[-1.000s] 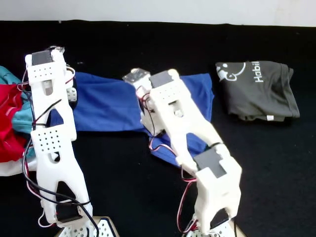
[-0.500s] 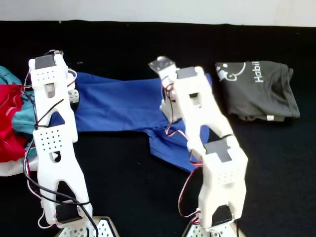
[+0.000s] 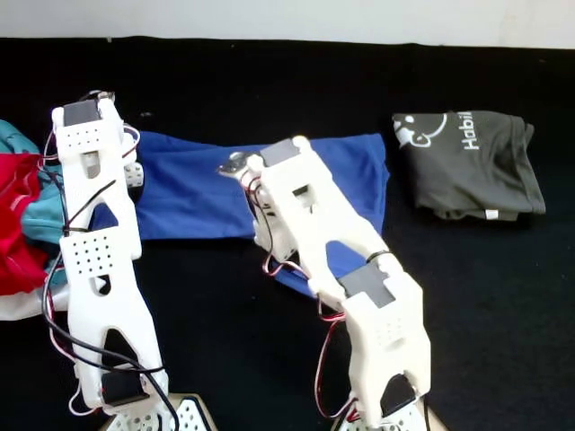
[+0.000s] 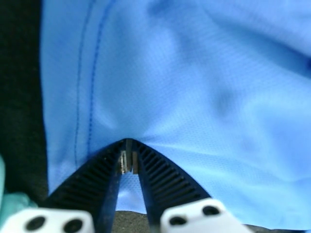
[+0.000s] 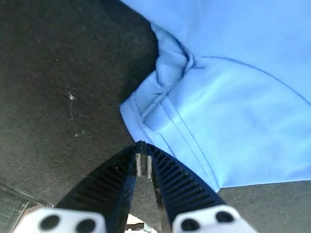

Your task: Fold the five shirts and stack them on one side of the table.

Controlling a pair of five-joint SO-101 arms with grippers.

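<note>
Prob. a robotics lab bench: black-cloth table (image 3: 503, 296), plain white wall (image 3: 287, 16), bare-wired white arms (image 3: 94, 233).

— What is the blue shirt (image 4: 194, 87) made of?
— Cloth: a fine, pin-holed knit, matt, with rows of stitching along its hem.
— And the counter (image 5: 58, 73)?
— It has a black cloth cover, matt and slightly fuzzy, flecked with pale lint.
— The left arm (image 3: 99, 260) and right arm (image 3: 377, 314)?
— White plastic shells, smooth with a dull sheen, and some panels are perforated. The left pincer (image 4: 129, 162) and right pincer (image 5: 143, 165) are black ribbed plastic.
— The dark grey shirt (image 3: 472, 166)?
— Soft matt cloth, with a flat white print.
</note>
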